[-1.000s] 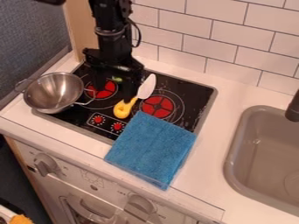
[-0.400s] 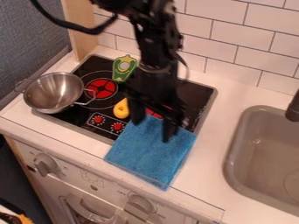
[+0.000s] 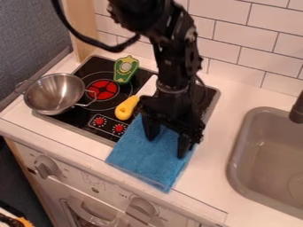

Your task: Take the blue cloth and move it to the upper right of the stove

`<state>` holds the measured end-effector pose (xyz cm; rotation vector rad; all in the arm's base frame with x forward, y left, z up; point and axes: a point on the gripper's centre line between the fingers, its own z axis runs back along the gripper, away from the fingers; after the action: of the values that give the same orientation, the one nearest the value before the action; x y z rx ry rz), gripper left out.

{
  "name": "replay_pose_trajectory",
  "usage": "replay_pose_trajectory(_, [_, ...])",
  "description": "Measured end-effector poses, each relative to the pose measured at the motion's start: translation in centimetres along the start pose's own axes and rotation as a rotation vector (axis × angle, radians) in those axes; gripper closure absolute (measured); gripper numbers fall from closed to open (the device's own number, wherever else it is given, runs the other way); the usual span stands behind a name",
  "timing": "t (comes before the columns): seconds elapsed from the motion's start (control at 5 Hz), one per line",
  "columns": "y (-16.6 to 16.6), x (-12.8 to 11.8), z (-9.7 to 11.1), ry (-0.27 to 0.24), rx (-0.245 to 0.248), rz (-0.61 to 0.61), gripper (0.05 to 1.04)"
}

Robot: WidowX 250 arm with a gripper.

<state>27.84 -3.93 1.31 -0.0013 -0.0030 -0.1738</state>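
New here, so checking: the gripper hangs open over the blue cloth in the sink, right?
Not in the sink: the camera view shows the blue cloth partly on the stove, partly on the counter. The gripper hangs open over it.

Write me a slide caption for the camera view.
Black robot hand, fingers apart, over a blue cloth at the front of a toy stove.

on the stove (image 3: 96,66): bowl (image 3: 54,94) at nine o'clock, toy pepper (image 3: 125,71) at twelve, spatula (image 3: 125,108) near centre, cloth (image 3: 141,155) over the five o'clock edge; sink (image 3: 266,148) beyond, at four.
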Motion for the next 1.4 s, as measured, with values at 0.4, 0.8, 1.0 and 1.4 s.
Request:
replay_pose_trajectory(0.4, [1.7,1.3,-0.8,0.064,0.026,0.065,0.082])
replay_pose_trajectory(0.8, [1.7,9.9,-0.5,-0.06,-0.074,0.058,0.082])
replay_pose_trajectory(1.0, [1.6,12.4,-0.2,-0.087,-0.089,0.037,0.082])
replay_pose_trajectory(1.4, [0.8,12.9,0.8,-0.097,-0.068,-0.023,0.083])
